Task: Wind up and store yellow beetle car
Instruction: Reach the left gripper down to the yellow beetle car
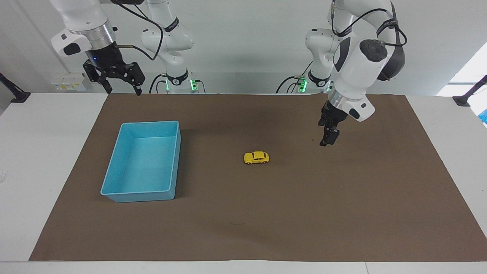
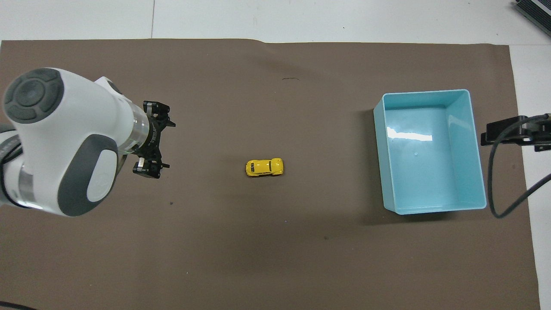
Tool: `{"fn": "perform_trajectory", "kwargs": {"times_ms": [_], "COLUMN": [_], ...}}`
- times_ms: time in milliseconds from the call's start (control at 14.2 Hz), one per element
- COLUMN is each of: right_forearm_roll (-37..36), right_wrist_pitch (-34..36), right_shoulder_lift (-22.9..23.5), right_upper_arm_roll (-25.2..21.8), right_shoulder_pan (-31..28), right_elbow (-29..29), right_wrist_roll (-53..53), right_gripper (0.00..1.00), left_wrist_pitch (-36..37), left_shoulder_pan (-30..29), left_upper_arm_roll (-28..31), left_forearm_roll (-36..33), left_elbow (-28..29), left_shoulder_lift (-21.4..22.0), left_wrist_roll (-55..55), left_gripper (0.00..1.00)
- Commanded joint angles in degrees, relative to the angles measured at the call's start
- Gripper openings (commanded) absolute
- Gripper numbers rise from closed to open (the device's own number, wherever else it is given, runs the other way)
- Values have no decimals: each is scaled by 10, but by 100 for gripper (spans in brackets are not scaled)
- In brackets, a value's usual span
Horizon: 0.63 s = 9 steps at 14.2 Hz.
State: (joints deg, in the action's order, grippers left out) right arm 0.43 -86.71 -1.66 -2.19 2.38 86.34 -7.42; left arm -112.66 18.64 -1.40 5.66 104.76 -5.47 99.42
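Just rounded glossy yellow beetle car (image 1: 256, 157)

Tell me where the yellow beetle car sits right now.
The yellow beetle car sits on the brown mat near the table's middle, between the light-blue bin and the raised left gripper, touching neither.

Little yellow beetle car (image 1: 256, 157), just sitting there on its wheels

Tiny, bright yellow, rounded bug-shaped body with dark windows and small dark wheels. It's upright on the brown mat, roughly mid-table, lying lengthwise along the table toward the two arms' ends. Nothing is touching it, open mat all around.
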Motion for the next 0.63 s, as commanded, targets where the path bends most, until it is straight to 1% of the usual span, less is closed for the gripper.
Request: {"fn": "perform_trajectory", "kwargs": {"times_ms": [0, 282, 423, 564], "right_forearm_roll": [5, 5, 5, 5], "right_wrist_pitch": [3, 3, 3, 3], "right_shoulder_lift": [-6, -6, -6, -6], "right_upper_arm_roll": [3, 3, 2, 2], "right_shoulder_pan": [-7, -7, -7, -7], "right_elbow": [1, 1, 1, 1], "right_wrist_roll": [13, 13, 12, 12], "right_gripper": [100, 100, 100, 100], "left_wrist_pitch": [-22, -81, -106, -115], "left_shoulder_pan": [41, 97, 112, 125], "left_upper_arm_roll": [10, 10, 9, 9], "left_forearm_roll": [-2, -2, -1, -1], "left_elbow": [-1, 1, 2, 0], "left_shoulder_lift": [-42, -78, -92, -105], "left_wrist_roll": [93, 196, 241, 268], "left_gripper": [100, 100, 100, 100]}}
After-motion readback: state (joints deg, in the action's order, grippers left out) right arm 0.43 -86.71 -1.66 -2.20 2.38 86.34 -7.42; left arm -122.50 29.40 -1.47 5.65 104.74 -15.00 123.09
